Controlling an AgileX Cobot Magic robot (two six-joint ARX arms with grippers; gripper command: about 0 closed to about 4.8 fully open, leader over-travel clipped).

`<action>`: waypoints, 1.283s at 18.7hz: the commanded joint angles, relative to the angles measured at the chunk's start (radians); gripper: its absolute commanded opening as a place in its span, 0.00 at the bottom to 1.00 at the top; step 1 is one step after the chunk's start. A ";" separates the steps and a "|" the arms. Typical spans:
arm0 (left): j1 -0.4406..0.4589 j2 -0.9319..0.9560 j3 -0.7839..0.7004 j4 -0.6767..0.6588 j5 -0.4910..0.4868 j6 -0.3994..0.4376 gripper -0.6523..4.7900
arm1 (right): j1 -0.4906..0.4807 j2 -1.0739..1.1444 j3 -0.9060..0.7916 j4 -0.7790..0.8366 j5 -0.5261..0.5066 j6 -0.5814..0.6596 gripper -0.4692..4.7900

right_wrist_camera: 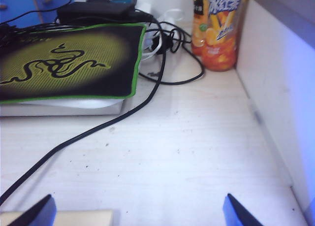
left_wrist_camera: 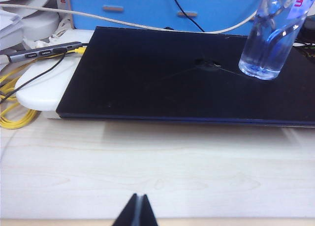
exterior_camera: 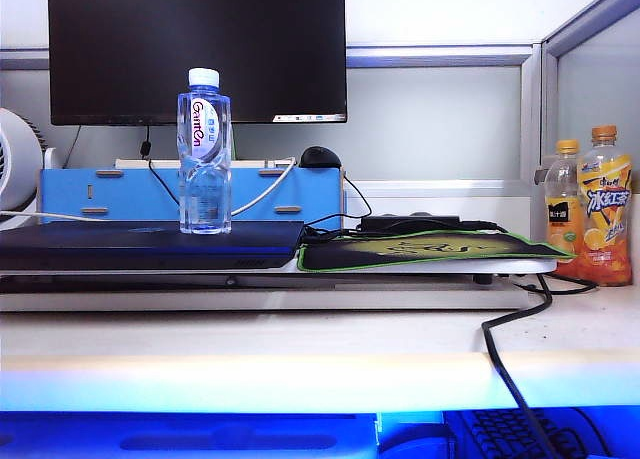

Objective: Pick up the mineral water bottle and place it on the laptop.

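Exterior view: mineral water bottle (exterior_camera: 204,151) (part-filled) upright on laptop (exterior_camera: 150,243); left tool (left_wrist_camera: 136,212) pinched together, right tool (right_wrist_camera: 138,212) wide, both empty.

I count one mineral water bottle (exterior_camera: 204,151), one laptop (exterior_camera: 150,244), two orange-capped juice bottles (exterior_camera: 589,209) far right, one mouse pad (exterior_camera: 430,249), one monitor (exterior_camera: 197,49), one mouse (exterior_camera: 320,158). Two grippers: left gripper (left_wrist_camera: 138,212), right gripper (right_wrist_camera: 138,211).
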 commanded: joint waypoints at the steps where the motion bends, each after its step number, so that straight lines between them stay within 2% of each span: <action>1: 0.001 0.000 0.001 0.005 0.004 0.001 0.12 | 0.000 0.000 -0.002 0.000 0.020 -0.007 0.99; 3: 0.001 0.000 0.001 0.005 0.004 0.001 0.12 | 0.000 0.000 -0.002 0.000 0.020 -0.007 0.96; 4: 0.001 0.000 0.001 0.005 0.004 0.001 0.12 | 0.000 0.000 -0.002 0.000 0.020 -0.007 0.85; 5: 0.001 0.000 0.001 0.005 0.004 0.001 0.12 | 0.000 0.000 -0.002 0.000 0.019 -0.007 0.69; 7: 0.001 0.000 0.001 0.005 0.004 0.001 0.12 | 0.000 0.000 -0.002 0.001 0.016 -0.007 0.25; 9: 0.001 0.000 0.001 0.005 0.004 0.001 0.12 | 0.000 0.000 -0.002 0.001 0.016 -0.007 0.12; 10: 0.001 0.000 0.001 0.005 0.004 0.001 0.12 | 0.000 0.000 -0.002 0.001 0.016 -0.007 0.08; 24: 0.001 0.000 0.001 0.005 0.004 0.001 0.12 | 0.000 0.000 -0.002 0.005 0.016 -0.006 0.08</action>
